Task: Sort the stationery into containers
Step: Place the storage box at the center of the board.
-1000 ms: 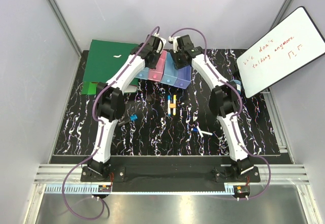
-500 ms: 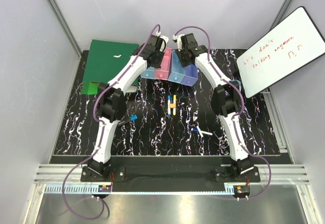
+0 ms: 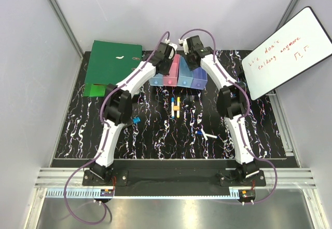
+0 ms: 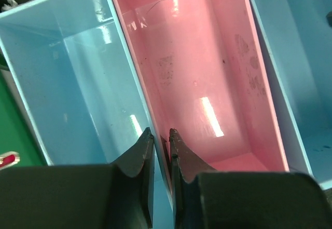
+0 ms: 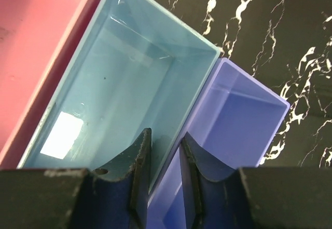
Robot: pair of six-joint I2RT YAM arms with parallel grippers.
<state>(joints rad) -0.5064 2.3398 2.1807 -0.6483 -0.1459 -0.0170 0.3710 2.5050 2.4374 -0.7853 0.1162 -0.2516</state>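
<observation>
The containers [image 3: 179, 78], four joined bins in light blue, pink, light blue and violet, stand in a row at the back of the table. My left gripper [image 3: 167, 57] [image 4: 159, 133] is shut on the wall between the light blue bin [image 4: 72, 73] and the pink bin [image 4: 207, 68]. My right gripper [image 3: 191, 55] [image 5: 165, 134] grips the wall between the other light blue bin [image 5: 124, 83] and the violet bin [image 5: 238, 120]. All bins look empty. Loose stationery lies in front: yellow and blue pens [image 3: 175, 107], a blue piece [image 3: 136, 120], a white stick [image 3: 209, 135].
A large green ring binder [image 3: 111, 65] lies at the back left, close to the bins. A whiteboard with red writing [image 3: 288, 50] leans at the right edge. A small black item [image 3: 191, 98] sits just in front of the bins.
The row of bins has shifted right and turned from a slant to square with the table. Both grippers moved with it, keeping their hold on the walls.
</observation>
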